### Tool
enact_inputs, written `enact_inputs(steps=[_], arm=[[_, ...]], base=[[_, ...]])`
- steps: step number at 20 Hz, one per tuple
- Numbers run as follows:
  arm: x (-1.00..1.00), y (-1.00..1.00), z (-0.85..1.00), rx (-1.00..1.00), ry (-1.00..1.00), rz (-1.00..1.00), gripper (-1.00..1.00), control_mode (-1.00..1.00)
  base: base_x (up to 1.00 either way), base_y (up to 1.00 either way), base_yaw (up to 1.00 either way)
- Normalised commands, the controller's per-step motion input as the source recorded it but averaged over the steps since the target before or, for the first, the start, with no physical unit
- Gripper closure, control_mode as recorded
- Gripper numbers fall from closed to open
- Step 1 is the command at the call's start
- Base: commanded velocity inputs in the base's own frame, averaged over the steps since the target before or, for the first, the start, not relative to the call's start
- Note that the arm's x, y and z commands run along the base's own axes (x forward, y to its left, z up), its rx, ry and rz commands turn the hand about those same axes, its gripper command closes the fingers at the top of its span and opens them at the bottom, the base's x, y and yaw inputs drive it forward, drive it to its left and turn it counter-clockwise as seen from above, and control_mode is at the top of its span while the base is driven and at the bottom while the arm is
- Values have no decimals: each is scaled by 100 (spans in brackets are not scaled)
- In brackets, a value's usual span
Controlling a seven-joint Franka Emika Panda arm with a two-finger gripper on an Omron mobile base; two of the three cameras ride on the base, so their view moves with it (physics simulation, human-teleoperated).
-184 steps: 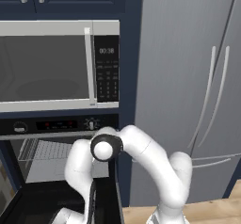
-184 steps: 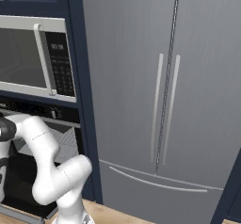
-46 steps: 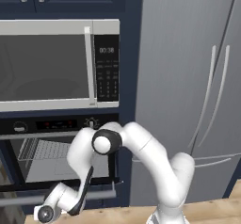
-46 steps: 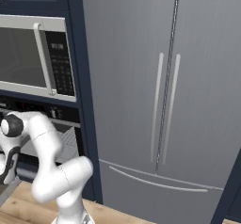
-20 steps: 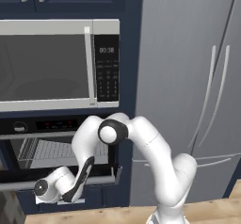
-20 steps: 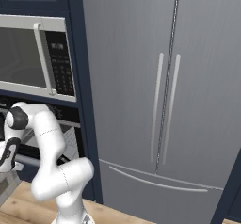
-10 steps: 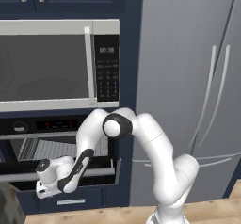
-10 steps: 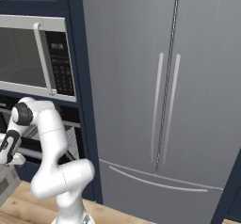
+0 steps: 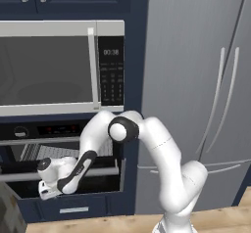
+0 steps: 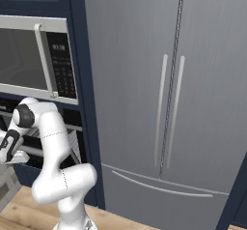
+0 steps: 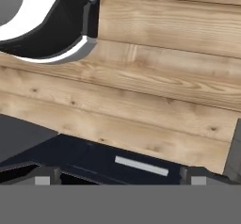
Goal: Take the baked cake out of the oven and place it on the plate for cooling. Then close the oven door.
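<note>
Left base view: the oven (image 9: 59,149) sits below the microwave (image 9: 61,68), the fridge (image 9: 196,80) to the right; the arm's hand presses the oven door (image 9: 63,174), nearly shut. Right base view: same hand at far left. Hand view: the fingers (image 11: 117,177) stand apart over wooden floor (image 11: 155,91).

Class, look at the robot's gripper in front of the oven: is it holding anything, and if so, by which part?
Nothing is held. The gripper stands open, its fingertips wide apart with only the navy drawer front and the wooden floor beyond them, beside the oven door.
</note>
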Motion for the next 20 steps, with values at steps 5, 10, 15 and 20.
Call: enact_inputs(steps=[5, 10, 15, 20], arm=[[88, 0, 0, -17, 0, 2, -100, -100], [90, -1, 0, -14, 0, 0, -100, -100], [94, -6, 0, -11, 10, 1, -100, -100], [93, -9, -2, -12, 24, 3, -100, -100]], base=[[0, 0, 0], [0, 0, 0], [0, 0, 0], [0, 0, 0]])
